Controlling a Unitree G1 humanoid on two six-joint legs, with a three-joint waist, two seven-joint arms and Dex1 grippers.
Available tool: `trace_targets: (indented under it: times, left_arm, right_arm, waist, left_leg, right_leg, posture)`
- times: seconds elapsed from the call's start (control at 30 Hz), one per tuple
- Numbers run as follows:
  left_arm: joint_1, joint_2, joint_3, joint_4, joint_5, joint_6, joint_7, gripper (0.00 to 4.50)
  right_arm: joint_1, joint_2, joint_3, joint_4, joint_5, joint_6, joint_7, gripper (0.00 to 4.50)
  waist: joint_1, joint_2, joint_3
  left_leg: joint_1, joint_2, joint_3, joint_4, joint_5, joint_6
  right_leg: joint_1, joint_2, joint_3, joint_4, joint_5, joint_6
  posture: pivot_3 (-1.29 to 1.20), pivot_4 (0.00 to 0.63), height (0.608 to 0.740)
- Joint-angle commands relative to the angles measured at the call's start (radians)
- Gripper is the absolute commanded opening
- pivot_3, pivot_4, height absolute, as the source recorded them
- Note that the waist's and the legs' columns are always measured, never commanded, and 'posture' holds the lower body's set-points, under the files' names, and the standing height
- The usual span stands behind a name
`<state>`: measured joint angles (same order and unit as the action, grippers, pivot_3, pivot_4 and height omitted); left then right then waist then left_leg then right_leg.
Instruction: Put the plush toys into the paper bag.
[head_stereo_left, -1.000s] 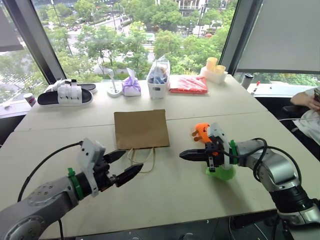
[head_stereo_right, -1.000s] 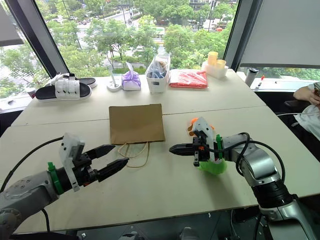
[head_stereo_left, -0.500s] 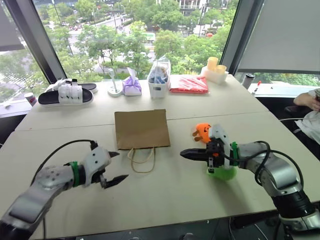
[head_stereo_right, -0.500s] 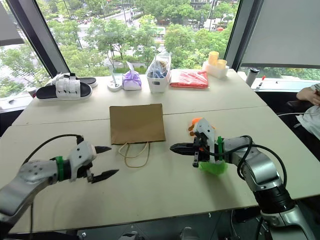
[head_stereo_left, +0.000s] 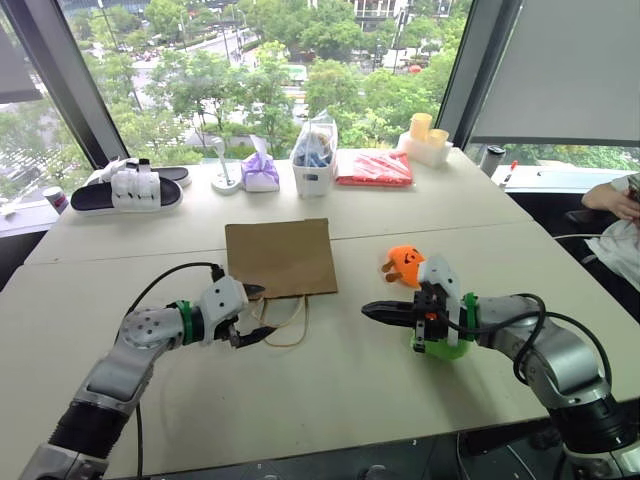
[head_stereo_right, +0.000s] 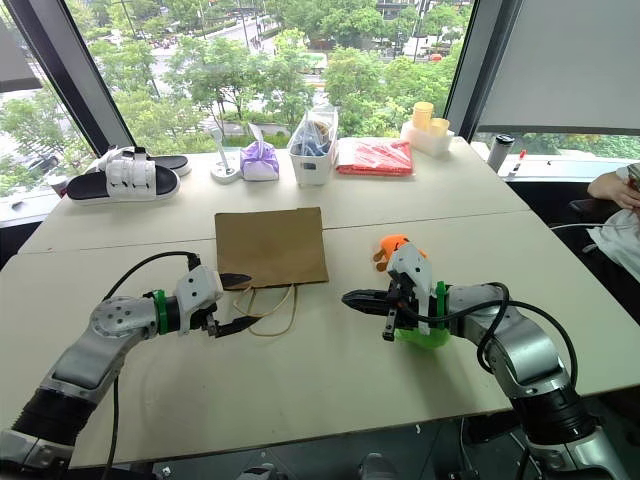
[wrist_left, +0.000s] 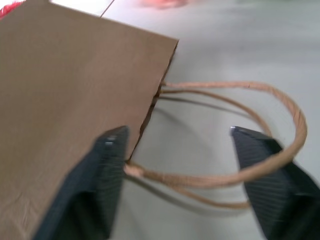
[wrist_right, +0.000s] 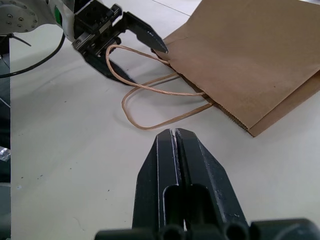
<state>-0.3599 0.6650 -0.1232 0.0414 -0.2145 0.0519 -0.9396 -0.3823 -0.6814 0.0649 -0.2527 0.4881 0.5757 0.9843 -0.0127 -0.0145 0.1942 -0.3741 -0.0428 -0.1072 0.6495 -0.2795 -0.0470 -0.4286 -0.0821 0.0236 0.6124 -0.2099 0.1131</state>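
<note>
The paper bag (head_stereo_left: 281, 258) lies flat on the table (head_stereo_left: 330, 400), its mouth and string handles (head_stereo_left: 285, 325) facing the robot. The left gripper (head_stereo_left: 250, 313) sits at the bag's mouth corner with its fingers spread, one tip over the paper edge, the other beside the handle loops; nothing is pinched yet. The step in hand looks like opening the bag, so the fingers should close on the top paper layer or a single handle only, then lift gently so the mouth gapes rather than the whole bag dragging.

The right gripper (head_stereo_left: 372, 311) hovers right of the bag, clenched and empty. The orange plush toy (head_stereo_left: 404, 263) lies right of the bag, and the green plush toy (head_stereo_left: 445, 347) sits under the right wrist, nearer the robot.

The left wrist view shows the handles running between the fingers (wrist_left: 104, 165) and the slightly parted mouth edge, which the head views cannot resolve. The head views alone show the toys clearly.
</note>
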Motion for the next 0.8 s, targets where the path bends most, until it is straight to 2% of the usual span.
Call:
trace_targets:
  times: [0.03, 0.1, 0.17, 0.27, 0.5, 0.7, 0.8]
  left_arm:
    - [-0.023, -0.005, 0.047, -0.047, -0.052, 0.033, -0.014, 1.83]
    - [-0.035, -0.013, 0.07, -0.091, -0.101, 0.095, -0.011, 0.8]
    - [-0.056, -0.018, 0.09, -0.145, -0.15, 0.17, -0.003, 0.05]
    - [-0.1, -0.031, 0.117, -0.218, -0.226, 0.303, 0.029, 0.05]
    - [-0.164, -0.051, 0.163, -0.32, -0.359, 0.512, 0.092, 0.05]
    - [-0.171, -0.051, 0.219, -0.397, -0.471, 0.638, 0.145, 0.05]
    - [-0.222, -0.08, 0.281, -0.403, -0.542, 0.692, 0.227, 0.05]
  right_arm:
    - [0.006, 0.022, 0.002, -0.047, 0.002, -0.016, -0.016, 0.0]
    - [0.006, 0.036, 0.025, -0.041, -0.019, -0.029, -0.027, 0.0]
    - [-0.008, 0.07, 0.064, -0.01, -0.069, -0.038, -0.07, 0.0]
    - [-0.027, 0.149, 0.123, 0.045, -0.149, -0.073, -0.149, 0.0]
    - [-0.136, 0.417, 0.226, 0.269, -0.305, -0.143, -0.358, 0.0]
    - [-0.257, 0.613, 0.223, 0.593, -0.425, -0.273, -0.554, 0.0]
    - [-0.299, 0.652, 0.236, 0.725, -0.484, -0.317, -0.61, 0.0]
  waist:
    - [-0.001, 0.0, 0.0]
    - [-0.001, 0.0, 0.0]
    - [-0.001, 0.0, 0.0]
    - [-0.002, 0.0, 0.0]
    - [-0.01, 0.0, 0.0]
    - [-0.008, 0.0, 0.0]
    - [-0.005, 0.0, 0.0]
  left_leg:
    - [0.0, 0.0, 0.0, 0.0, 0.0, 0.0]
    - [0.0, 0.0, 0.0, 0.0, 0.0, 0.0]
    - [0.0, 0.0, 0.0, 0.0, 0.0, 0.0]
    - [0.0, 0.0, 0.0, 0.001, 0.0, 0.0]
    - [0.001, 0.0, -0.001, 0.001, 0.0, 0.0]
    - [0.0, 0.0, -0.001, 0.0, 0.001, -0.001]
    - [0.0, 0.0, -0.002, 0.0, 0.001, -0.002]
  right_leg:
    - [0.0, 0.0, 0.0, 0.0, 0.0, 0.0]
    - [0.0, 0.0, 0.0, 0.0, 0.0, 0.0]
    - [0.0, 0.0, 0.0, 0.0, 0.0, 0.0]
    - [0.0, 0.0, 0.0, 0.001, 0.0, 0.0]
    - [-0.001, 0.001, 0.0, 0.003, 0.0, 0.0]
    - [-0.002, 0.001, 0.0, 0.004, 0.0, 0.0]
    - [-0.002, 0.001, 0.0, 0.004, 0.0, -0.001]
  posture:
    - [0.0, 0.15, 0.74]
    - [0.0, 0.15, 0.74]
    - [0.0, 0.15, 0.74]
    - [0.0, 0.15, 0.74]
    - [0.0, 0.15, 0.74]
    - [0.0, 0.15, 0.74]
    - [0.0, 0.15, 0.74]
